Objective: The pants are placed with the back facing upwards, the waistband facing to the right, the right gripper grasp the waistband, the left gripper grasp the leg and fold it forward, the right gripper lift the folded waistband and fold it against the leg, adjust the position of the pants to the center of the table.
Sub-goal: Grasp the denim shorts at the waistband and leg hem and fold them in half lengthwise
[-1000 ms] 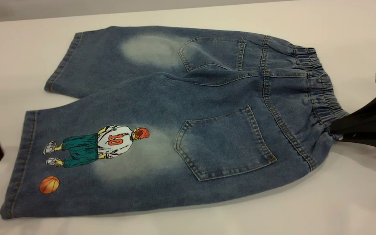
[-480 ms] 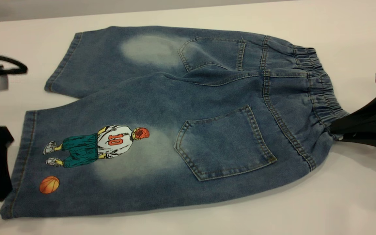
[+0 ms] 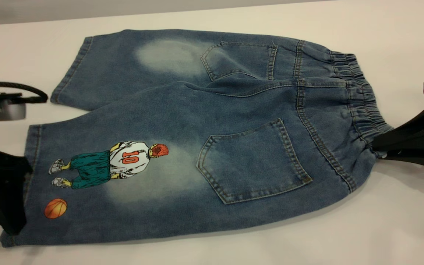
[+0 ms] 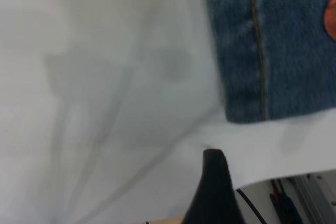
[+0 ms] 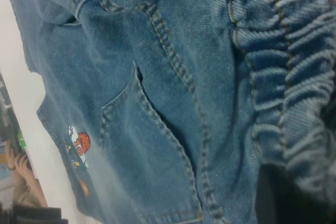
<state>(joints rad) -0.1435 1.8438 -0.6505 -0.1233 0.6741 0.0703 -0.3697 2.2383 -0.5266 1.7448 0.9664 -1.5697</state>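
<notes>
The pants (image 3: 204,136) lie flat on the white table (image 3: 381,228), back pockets up. The ruffled waistband (image 3: 359,99) is at the right and both legs point left. My right gripper (image 3: 377,149) is shut on the near end of the waistband; the right wrist view shows its dark finger (image 5: 283,198) under the waistband (image 5: 294,77) ruffles. The leg (image 3: 98,173) with the number 10 player and orange ball is the nearer one. My left gripper (image 3: 15,198) hangs open at the leg's hem, overlapping it. In the left wrist view one finger (image 4: 212,182) is over bare table, just off the hem corner (image 4: 252,77).
The plain leg (image 3: 123,62) lies farther back. The left arm's cable and wrist housing (image 3: 9,99) hang above the table at the left. Past the near table edge the left wrist view shows a frame with cables (image 4: 294,198). A person's hand (image 5: 21,171) shows beyond the table.
My left gripper has come in from the left edge and down to the printed leg's hem. The pants and the right gripper have not moved.
</notes>
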